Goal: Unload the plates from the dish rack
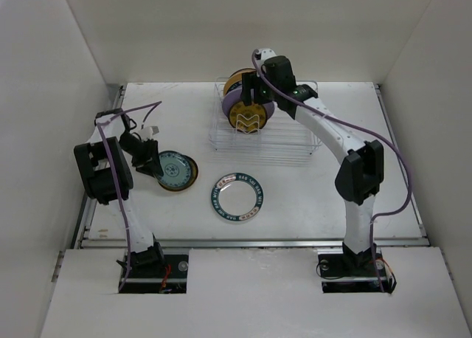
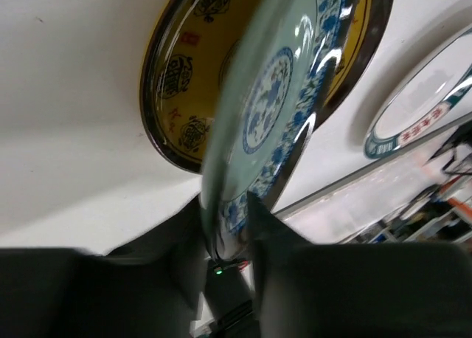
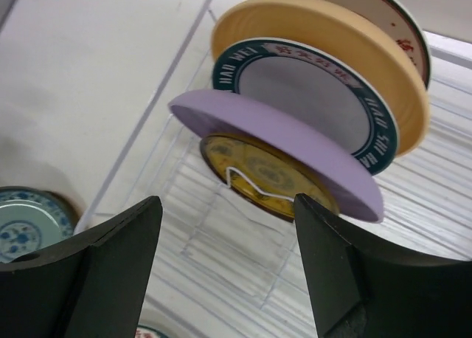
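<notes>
Right gripper (image 3: 225, 205): jaws apart, empty, hanging over the white wire dish rack (image 1: 295, 142) at the middle of the far edge of the desk (image 1: 369, 168). The plain lavender round plate (image 3: 280, 142) leans in the rack just below the jaws, its rim running diagonally across the gap. Judgement: the wrist should turn so the jaws close across its thickness.

Left gripper (image 2: 227, 220): clamped on the rim of a pale blue-and-white patterned plate (image 2: 269, 109), tilted over a yellow dark-rimmed plate (image 2: 184, 72) near the left edge.
</notes>
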{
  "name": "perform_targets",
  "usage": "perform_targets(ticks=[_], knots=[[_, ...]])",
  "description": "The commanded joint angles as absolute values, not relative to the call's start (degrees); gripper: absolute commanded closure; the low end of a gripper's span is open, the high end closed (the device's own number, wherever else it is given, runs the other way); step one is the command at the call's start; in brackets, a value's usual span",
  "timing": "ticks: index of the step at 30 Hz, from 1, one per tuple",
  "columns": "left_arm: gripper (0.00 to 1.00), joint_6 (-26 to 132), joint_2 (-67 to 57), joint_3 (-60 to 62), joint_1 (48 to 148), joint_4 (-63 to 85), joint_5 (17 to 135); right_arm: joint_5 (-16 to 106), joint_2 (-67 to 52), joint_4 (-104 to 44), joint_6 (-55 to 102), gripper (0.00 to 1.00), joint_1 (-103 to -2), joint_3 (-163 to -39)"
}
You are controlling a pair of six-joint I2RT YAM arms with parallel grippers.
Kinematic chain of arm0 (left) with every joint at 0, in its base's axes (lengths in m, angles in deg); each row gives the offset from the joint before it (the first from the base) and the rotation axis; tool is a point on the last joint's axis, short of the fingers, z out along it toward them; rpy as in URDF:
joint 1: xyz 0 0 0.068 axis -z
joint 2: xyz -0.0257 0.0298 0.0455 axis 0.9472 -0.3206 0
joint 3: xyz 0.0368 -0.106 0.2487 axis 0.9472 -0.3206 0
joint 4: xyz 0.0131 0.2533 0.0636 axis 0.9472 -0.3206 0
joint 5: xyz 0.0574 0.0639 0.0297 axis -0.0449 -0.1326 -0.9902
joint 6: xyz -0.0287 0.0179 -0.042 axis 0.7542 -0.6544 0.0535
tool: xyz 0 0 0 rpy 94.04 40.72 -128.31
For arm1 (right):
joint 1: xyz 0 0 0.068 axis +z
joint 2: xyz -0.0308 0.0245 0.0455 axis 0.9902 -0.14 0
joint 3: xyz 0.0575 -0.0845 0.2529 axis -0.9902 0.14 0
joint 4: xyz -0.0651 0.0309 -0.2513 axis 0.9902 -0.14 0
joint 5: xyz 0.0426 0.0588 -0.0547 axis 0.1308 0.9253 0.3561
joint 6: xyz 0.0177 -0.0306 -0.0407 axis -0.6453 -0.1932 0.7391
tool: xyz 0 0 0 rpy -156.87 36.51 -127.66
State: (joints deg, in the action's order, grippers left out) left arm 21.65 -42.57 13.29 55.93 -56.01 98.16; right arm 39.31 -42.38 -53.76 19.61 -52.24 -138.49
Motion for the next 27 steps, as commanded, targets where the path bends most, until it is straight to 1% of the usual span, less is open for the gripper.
perform_targets(ticks=[1, 2, 3, 4, 5, 6, 9, 12, 16, 26, 27], knots=[[0.7, 20.6, -42.1, 16.1, 56.5, -59.7, 96.6, 32.7, -44.8, -55.3, 24.2, 0.23, -52.2, -141.6], [0.66, 20.0, -42.9, 16.6, 57.1, -60.4, 96.6, 32.7, -45.3, -55.3, 24.2, 0.23, -52.2, -142.3], [0.58, 19.1, -43.4, 17.3, 57.1, -61.8, 96.6, 31.9, -45.3, -55.3, 24.2, 0.23, -52.2, -142.3], [0.58, 19.1, -43.4, 17.3, 57.1, -62.5, 96.6, 31.9, -45.3, -55.3, 24.8, 0.23, -52.2, -142.3], [0.51, 18.4, -43.4, 17.3, 57.6, -62.5, 96.6, 31.9, -45.3, -55.3, 24.8, 0.23, -52.2, -142.3], [0.47, 18.4, -43.4, 17.8, 57.6, -63.2, 95.8, 31.9, -45.8, -55.3, 24.8, 0.23, -52.2, -142.3], [0.39, 18.4, -43.9, 17.8, 58.9, -63.8, 90.9, 30.8, -45.8, -55.3, 24.8, 0.23, -52.2, -141.8], [0.34, 18.4, -44.5, 19.2, 60.1, -63.8, 84.4, 29.6, -47.1, -55.3, 25.9, 0.23, -52.2, -142.5], [0.27, 19.1, -43.8, 19.8, 60.1, -64.4, 83.2, 28.4, -50.0, -55.3, 26.4, 0.24, -52.2, -144.6], [0.27, 21.4, -38.0, 21.7, 60.1, -65.0, 84.9, 27.4, -58.2, -55.3, 31.9, 0.24, -52.2, -150.5], [0.27, 21.4, -38.0, 21.7, 60.1, -65.0, 84.9, 27.4, -58.9, -55.3, 32.6, 0.27, -52.2, -150.5]])
